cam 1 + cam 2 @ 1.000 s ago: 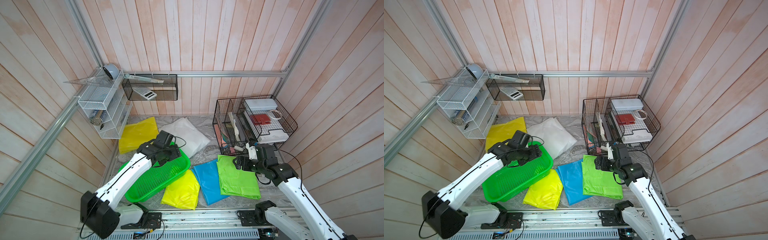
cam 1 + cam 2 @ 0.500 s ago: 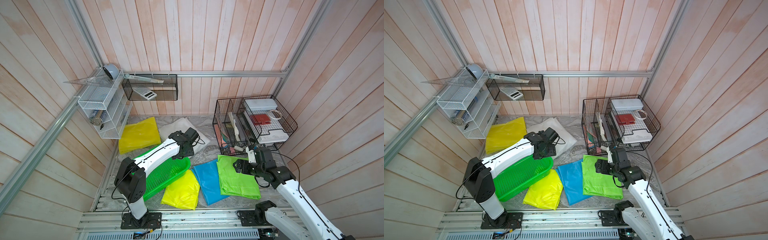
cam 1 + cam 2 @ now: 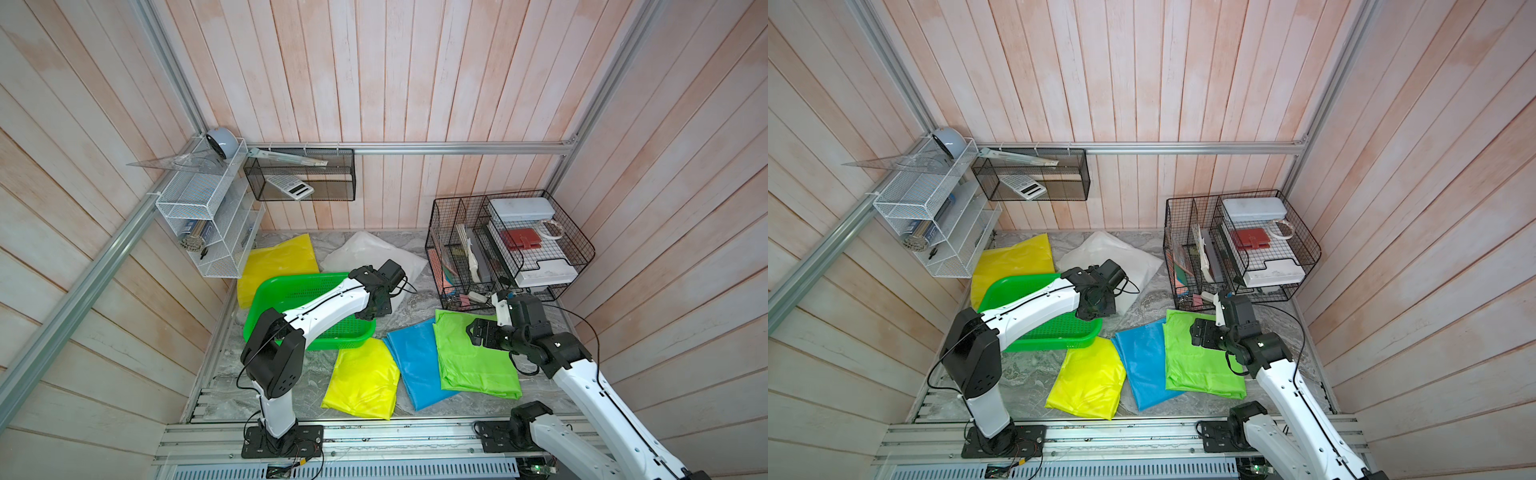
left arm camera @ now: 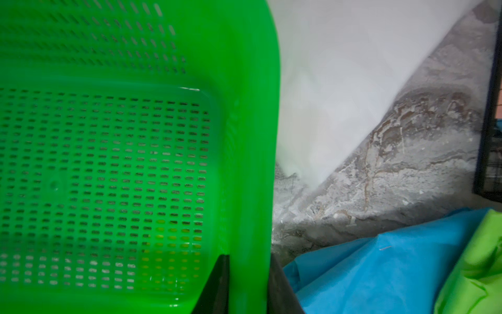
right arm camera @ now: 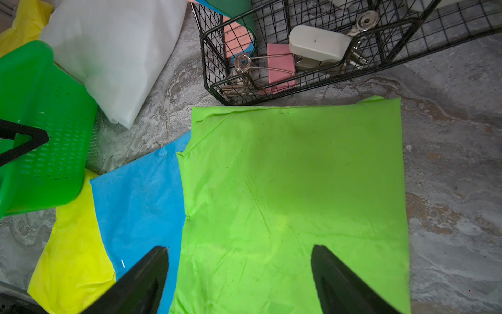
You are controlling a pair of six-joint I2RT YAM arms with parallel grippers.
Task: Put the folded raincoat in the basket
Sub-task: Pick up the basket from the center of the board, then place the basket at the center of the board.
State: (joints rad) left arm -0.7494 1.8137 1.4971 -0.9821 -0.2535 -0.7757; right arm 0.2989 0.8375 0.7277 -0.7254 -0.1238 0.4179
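Observation:
The bright green basket (image 3: 303, 286) (image 3: 1021, 286) stands left of centre and holds nothing. My left gripper (image 3: 374, 309) (image 4: 248, 257) is shut on the basket's right rim (image 4: 250, 136), one finger inside the wall and one outside. A light green folded raincoat (image 3: 473, 361) (image 5: 293, 176) lies flat at the right. My right gripper (image 3: 478, 334) (image 5: 239, 247) hovers over the raincoat's left part, open, with nothing between its fingers.
A blue raincoat (image 3: 415, 365) and a yellow one (image 3: 361, 382) lie beside the green one; the basket's corner overlaps the yellow. Another yellow one (image 3: 278, 262) and a white one (image 3: 374, 253) lie behind. Black wire organiser (image 3: 511, 245) at back right, white mesh shelf (image 3: 208, 216) at left.
My left arm swung from above the basket's middle to its right rim and its jaws closed on that rim. The right gripper barely moved and stayed open.

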